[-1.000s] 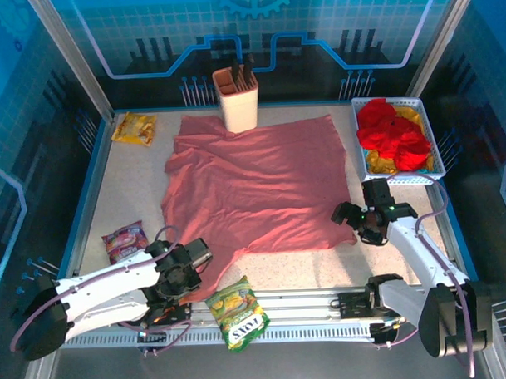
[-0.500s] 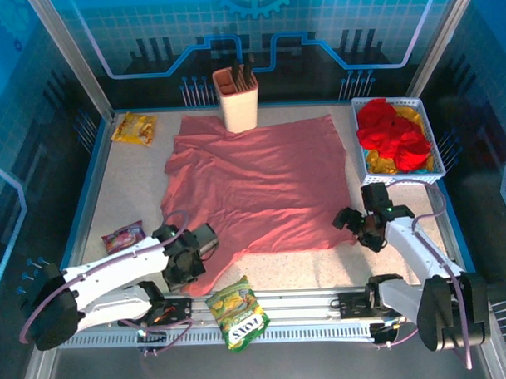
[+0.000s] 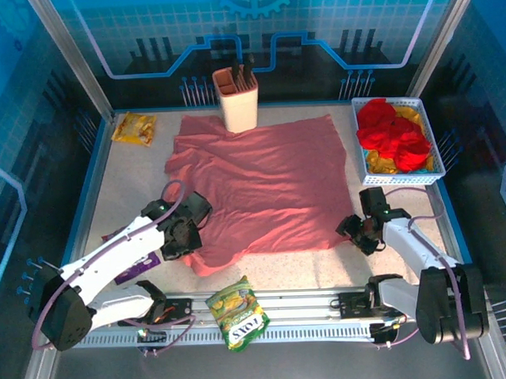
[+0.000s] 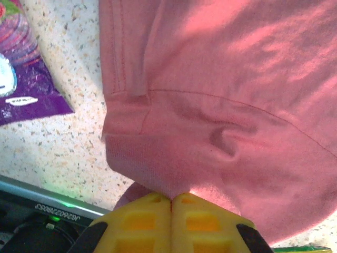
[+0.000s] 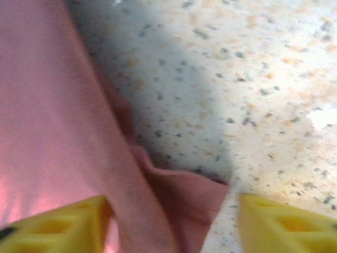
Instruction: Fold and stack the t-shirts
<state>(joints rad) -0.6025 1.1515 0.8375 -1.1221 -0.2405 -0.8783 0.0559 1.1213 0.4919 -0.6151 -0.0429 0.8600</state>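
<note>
Top: left gripper (image 3: 181, 233) is now clenched on the pink t-shirt (image 3: 269, 185) at its near-left hem and has pulled it inward, so that tail no longer trails toward the green snack packet (image 3: 236, 311). Right gripper (image 3: 360, 231) has dropped onto the opposite near corner. Red and yellow shirts (image 3: 392, 135) sit in the basket (image 3: 438, 173) beyond it.
Left wrist: pads (image 4: 142, 211) pressed together, cloth pinched at the tips.
Right wrist: jaws apart, corner between them, not clamped. Fold looks about to start.
</note>
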